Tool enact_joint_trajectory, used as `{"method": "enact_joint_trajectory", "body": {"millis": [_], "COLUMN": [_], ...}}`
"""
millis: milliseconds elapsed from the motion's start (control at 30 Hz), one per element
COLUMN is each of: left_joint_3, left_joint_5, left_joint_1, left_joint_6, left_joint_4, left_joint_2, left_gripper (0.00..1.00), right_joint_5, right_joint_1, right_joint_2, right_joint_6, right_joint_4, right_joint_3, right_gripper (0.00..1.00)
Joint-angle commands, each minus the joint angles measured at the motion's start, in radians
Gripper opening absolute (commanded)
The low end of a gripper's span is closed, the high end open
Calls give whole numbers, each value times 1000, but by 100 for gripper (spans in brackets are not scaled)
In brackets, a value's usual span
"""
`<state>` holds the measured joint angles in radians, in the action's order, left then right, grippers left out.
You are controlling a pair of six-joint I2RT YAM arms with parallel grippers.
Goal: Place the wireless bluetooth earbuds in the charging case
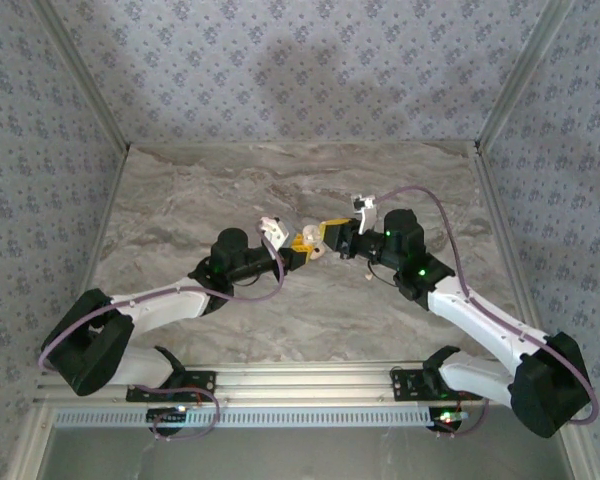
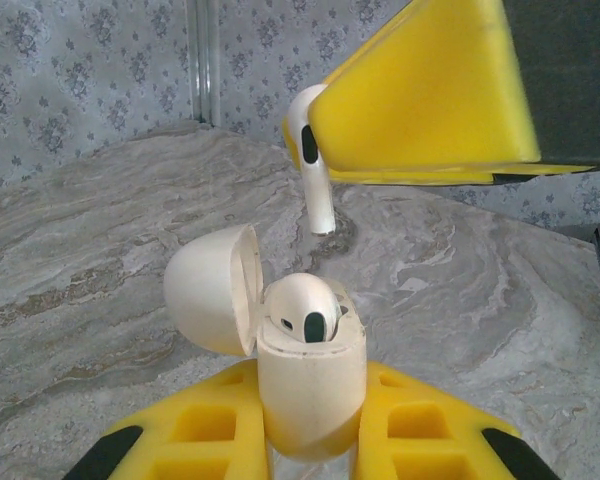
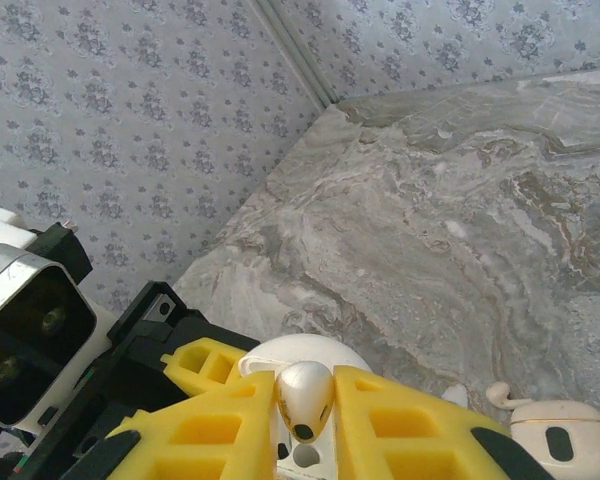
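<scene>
The cream charging case (image 2: 310,385) stands upright between the yellow fingers of my left gripper (image 2: 310,410), which is shut on it. Its lid (image 2: 212,290) hangs open to the left. One white earbud (image 2: 300,305) sits in the case. My right gripper (image 3: 305,400) is shut on the other earbud (image 3: 305,392), which hangs stem down (image 2: 318,190) a little above and behind the open case, under a yellow right finger (image 2: 430,100). Both grippers meet above mid-table (image 1: 317,243). In the right wrist view the case lid (image 3: 315,350) lies just under the held earbud.
A small cream object with a dark oval (image 3: 562,437) and a white bit (image 3: 498,393) beside it lie on the marble table (image 1: 230,200) near the right arm. Patterned walls close the back and sides.
</scene>
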<state>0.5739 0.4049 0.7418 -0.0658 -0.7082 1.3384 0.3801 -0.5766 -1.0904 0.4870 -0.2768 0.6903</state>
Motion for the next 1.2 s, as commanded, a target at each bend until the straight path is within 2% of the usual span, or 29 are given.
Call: {"method": "enact_joint_trajectory", "body": {"millis": [0,533,1167], "left_joint_3": [30,29,17], "left_joint_5": [20,26,35], "left_joint_1": [4,5,4], "left_joint_6": [-12,-10,6], "left_joint_4": [-51,-70,-86], "left_joint_2": [-15,-56,-76], "left_gripper": [10,10,10], "right_joint_5": [17,-6,70], "right_joint_1": [-11,-35,-35], "right_joint_2": [-1,-6,17], "right_joint_6": [20,-3,-9], "right_joint_4": [-37,-16,2], "right_joint_3": [-9,-10,-34], "right_gripper": [22,22,22]}}
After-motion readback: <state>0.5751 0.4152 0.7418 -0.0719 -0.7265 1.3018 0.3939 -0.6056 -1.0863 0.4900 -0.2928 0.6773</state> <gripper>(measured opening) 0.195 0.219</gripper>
